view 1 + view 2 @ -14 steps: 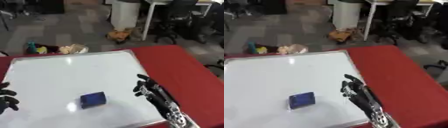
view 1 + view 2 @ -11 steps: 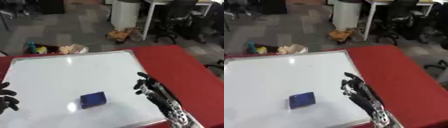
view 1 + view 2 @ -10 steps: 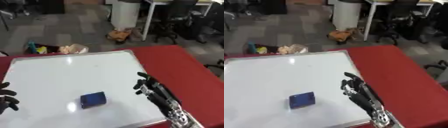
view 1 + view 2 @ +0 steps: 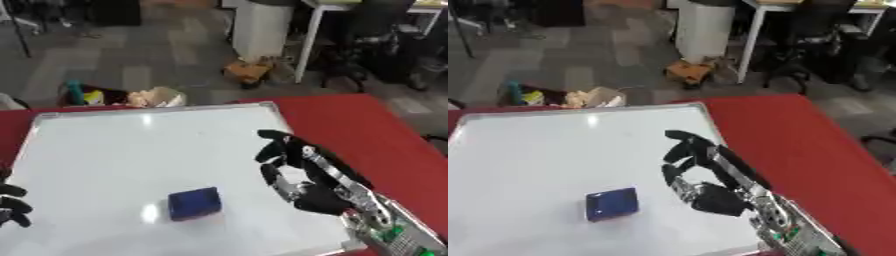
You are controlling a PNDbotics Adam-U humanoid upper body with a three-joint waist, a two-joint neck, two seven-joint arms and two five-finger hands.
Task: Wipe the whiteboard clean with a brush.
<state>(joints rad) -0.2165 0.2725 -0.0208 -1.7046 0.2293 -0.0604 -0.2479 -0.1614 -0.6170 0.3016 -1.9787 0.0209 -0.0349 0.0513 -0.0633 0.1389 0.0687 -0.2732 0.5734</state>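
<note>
A white whiteboard with a silver frame lies flat on the red table; I see no marks on it. A blue block-shaped brush rests on the board's near middle. My right hand hovers over the board's right part, to the right of the brush and apart from it, palm toward the brush, fingers spread and holding nothing. My left hand shows only as dark fingertips at the lower left edge.
Beyond the table's far edge lies grey floor with a white bin, a desk leg, office chairs and small clutter. Bare red table runs along the board's right side.
My right hand has moved left, from the board's right edge in over the board and closer to the brush. The brush has not moved.
</note>
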